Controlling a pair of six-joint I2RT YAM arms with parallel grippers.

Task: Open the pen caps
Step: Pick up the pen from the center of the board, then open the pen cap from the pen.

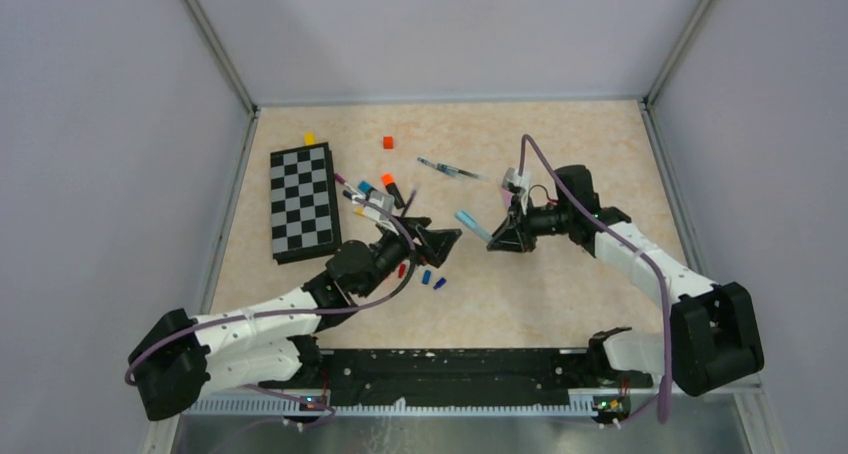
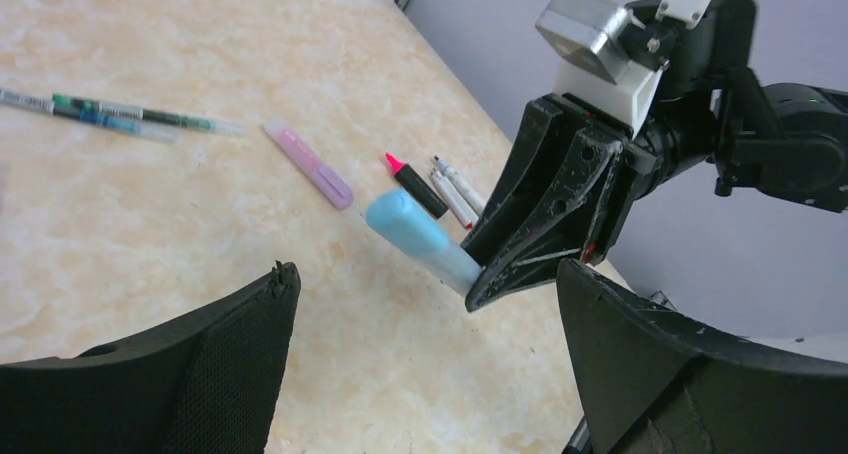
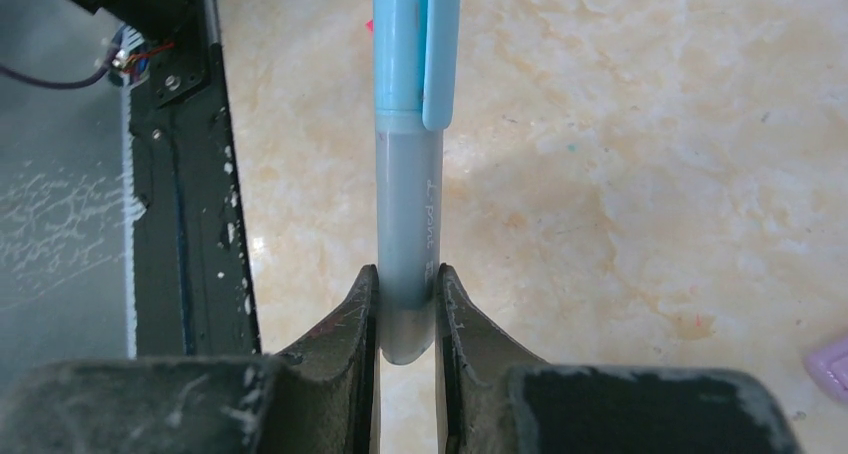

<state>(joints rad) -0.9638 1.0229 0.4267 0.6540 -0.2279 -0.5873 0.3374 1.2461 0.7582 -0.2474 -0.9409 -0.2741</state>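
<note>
Presently, right gripper [image 3: 405,296]: pinched on the bare barrel end of the light-blue highlighter [image 3: 405,184], one finger on each side.
Light-blue cap [image 3: 418,44]: seated on the far end of that barrel, well ahead of the right fingertips, clip turned toward the wrist camera.
Left gripper [image 2: 426,269]: spread wide, touching nothing; capped end of the highlighter just ahead of the gap, apart from both fingers.
Facing: tips of the two grippers aimed at each other, near but apart, with the highlighter reaching from the right tips toward the left ones.
Beyond the left gripper: pink highlighter [image 2: 310,164] flat on the table [image 2: 150,234]; past it a black marker [image 2: 420,189] with its pink tip bared, and two thin white pens [image 2: 455,189] just beside that.
Farther ahead and to the left of the left gripper: pair of clear pens [image 2: 110,114], one with blue ink and one with green, lying side by side.
Just below the left gripper in the top view: blue caps [image 1: 427,277] and a red cap [image 1: 402,270], loose on the table.
Behind the left gripper, on its left: cluster of pens [image 1: 372,199], with the checkerboard [image 1: 303,202] just past them.
Well away from both grippers: red cube [image 1: 388,142] and yellow cube [image 1: 309,138], toward the far side of the table.
</note>
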